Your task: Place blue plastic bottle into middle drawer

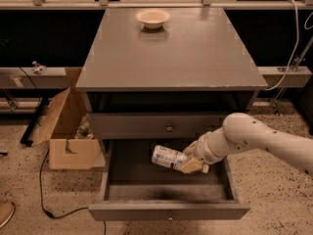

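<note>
The blue plastic bottle [167, 157] lies on its side in my gripper [190, 163], held over the inside of the open middle drawer [168, 210]. The bottle is clear with a white-and-blue label and its base points left. My gripper is shut on its right end, at the right half of the drawer, a little above the drawer floor. My white arm [259, 140] comes in from the right over the drawer's right wall. The drawer is pulled far out, with its narrow front panel and tiny knob nearest the camera.
A closed upper drawer with a round knob [169, 128] sits just above the open one. A cream bowl [153, 17] stands at the back of the cabinet top [171, 53]. An open cardboard box [68, 131] and a black cable [46, 199] lie on the floor at left.
</note>
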`<action>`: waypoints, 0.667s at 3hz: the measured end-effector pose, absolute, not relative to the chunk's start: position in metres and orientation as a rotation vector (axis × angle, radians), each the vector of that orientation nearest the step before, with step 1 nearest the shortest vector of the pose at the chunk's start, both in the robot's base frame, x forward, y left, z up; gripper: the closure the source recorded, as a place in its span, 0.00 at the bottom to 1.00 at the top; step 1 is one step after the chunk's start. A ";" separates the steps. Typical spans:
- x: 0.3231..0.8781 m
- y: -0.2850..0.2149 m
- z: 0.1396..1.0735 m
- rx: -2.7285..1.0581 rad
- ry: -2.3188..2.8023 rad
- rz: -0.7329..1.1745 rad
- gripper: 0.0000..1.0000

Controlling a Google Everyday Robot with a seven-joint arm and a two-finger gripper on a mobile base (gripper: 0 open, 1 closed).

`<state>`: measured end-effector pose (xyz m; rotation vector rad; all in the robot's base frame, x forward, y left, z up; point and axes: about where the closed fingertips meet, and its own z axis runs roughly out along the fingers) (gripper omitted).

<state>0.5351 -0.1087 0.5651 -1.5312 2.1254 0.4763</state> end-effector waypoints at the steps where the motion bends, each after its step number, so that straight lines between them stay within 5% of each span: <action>1: 0.537 -0.111 0.552 -1.508 2.164 0.462 1.00; 2: 0.546 -0.129 0.508 -1.398 2.266 0.378 1.00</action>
